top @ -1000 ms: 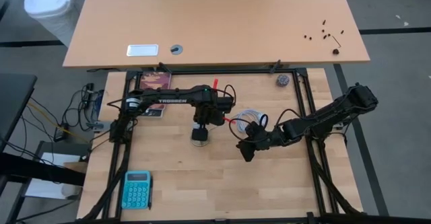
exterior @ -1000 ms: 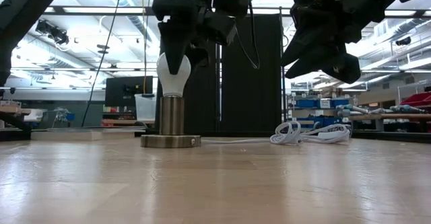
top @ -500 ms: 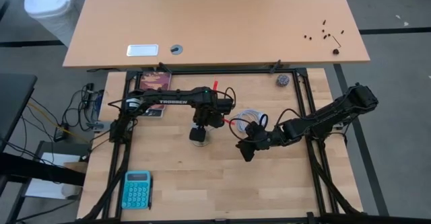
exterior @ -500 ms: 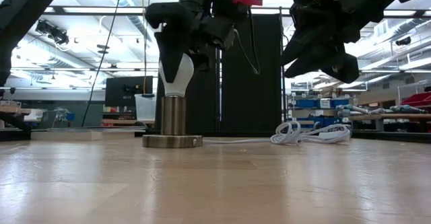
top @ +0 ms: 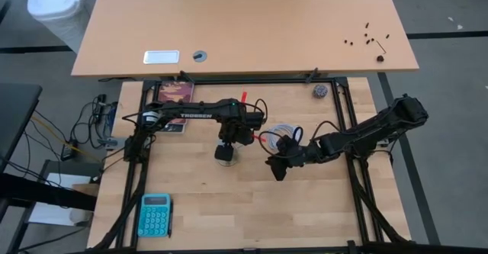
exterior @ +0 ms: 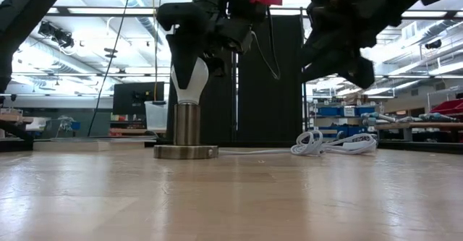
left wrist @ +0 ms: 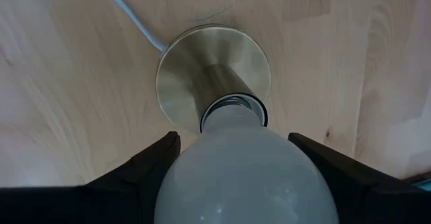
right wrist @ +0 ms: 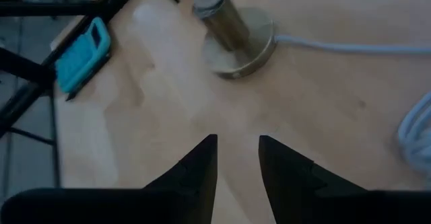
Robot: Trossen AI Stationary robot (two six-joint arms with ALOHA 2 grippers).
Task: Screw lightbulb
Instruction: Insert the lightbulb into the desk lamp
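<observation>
The white lightbulb [exterior: 189,80] stands upright with its screw base in the brass socket tube [exterior: 186,124], which rises from a round disc foot [left wrist: 214,76] on the wooden table. My left gripper [left wrist: 236,143] points straight down over it and is shut on the bulb's globe; from above in the high view the gripper [top: 226,149] hides the bulb. My right gripper [top: 276,170] hangs above the table to the right of the socket. Its fingers [right wrist: 237,146] are slightly apart, with nothing between them. My left gripper pinches the bulb's wide white globe [left wrist: 246,177] between its two fingers [left wrist: 151,163], one on each side. The fingers come from above, pointing down. The bulb stands upright, its neck in the socket's mouth [left wrist: 232,106].
The socket's white cord [top: 284,132] runs right from the foot and lies coiled near my right arm. A teal calculator [top: 155,214] lies at the near left, a small ball [top: 319,91] at the far right, a dark booklet [top: 175,92] at the far left.
My left gripper has shut on the bulb's globe: a second ago its fingers stood wider around the bulb, now they lie against its sides. The bulb and the socket stay where they were.
</observation>
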